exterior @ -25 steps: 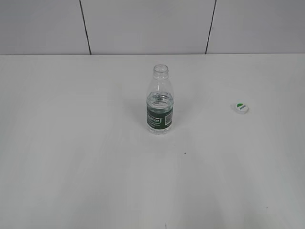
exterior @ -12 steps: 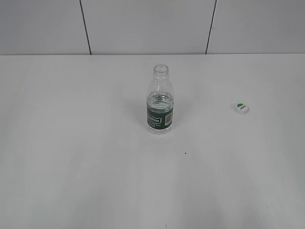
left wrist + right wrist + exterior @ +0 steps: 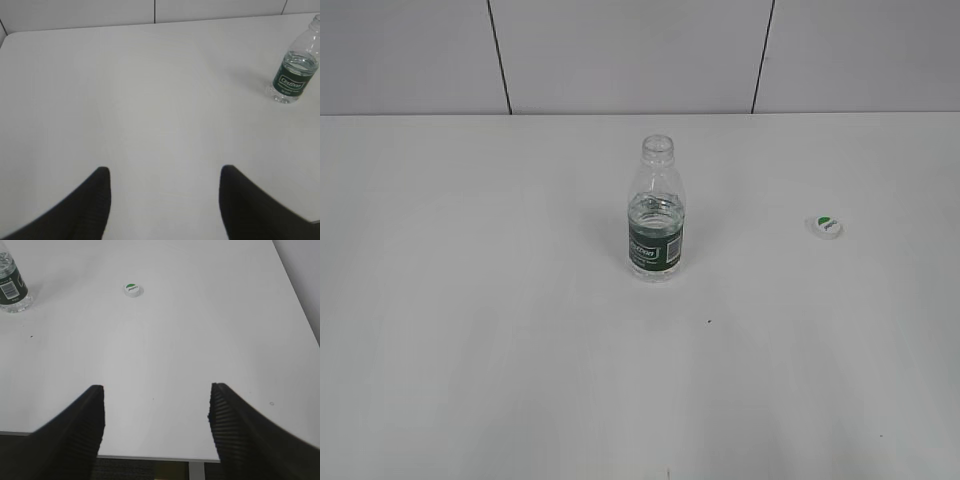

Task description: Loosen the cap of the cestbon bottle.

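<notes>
Already cap (image 3: 826, 226) off bottle (image 3: 656, 213)

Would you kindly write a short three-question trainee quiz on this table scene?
1. True or false: the cap sits on the bottle.
2. The cap lies on which side of the bottle in the exterior view: (a) left, (b) right?
3. Fill in: the left gripper and the right gripper are both ____ and hold nothing.

Key: 1 false; 2 b; 3 open.

white table (image 3: 470, 350), pale panelled wall (image 3: 620, 55) with dark seams
</notes>
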Tool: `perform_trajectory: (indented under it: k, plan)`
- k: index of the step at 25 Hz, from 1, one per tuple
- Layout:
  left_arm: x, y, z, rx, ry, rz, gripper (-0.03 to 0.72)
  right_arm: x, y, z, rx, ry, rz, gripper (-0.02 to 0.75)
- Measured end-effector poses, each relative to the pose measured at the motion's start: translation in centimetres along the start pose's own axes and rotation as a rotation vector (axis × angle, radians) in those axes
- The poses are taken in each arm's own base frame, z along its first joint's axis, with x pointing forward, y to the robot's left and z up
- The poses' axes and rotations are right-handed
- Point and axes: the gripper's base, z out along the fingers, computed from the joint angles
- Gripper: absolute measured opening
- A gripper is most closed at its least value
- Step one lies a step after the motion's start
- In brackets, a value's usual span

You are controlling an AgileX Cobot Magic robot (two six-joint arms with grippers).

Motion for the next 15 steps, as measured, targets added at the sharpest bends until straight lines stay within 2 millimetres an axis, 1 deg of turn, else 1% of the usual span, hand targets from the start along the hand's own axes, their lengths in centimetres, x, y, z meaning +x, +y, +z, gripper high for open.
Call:
perform_trajectory:
  k: [15]
  plan:
    - [0.01,0.2,0.0,-0.022,0.001,0.012,0.409,0.0,0.0,0.0,0.0,0.0,-0.001,0.501]
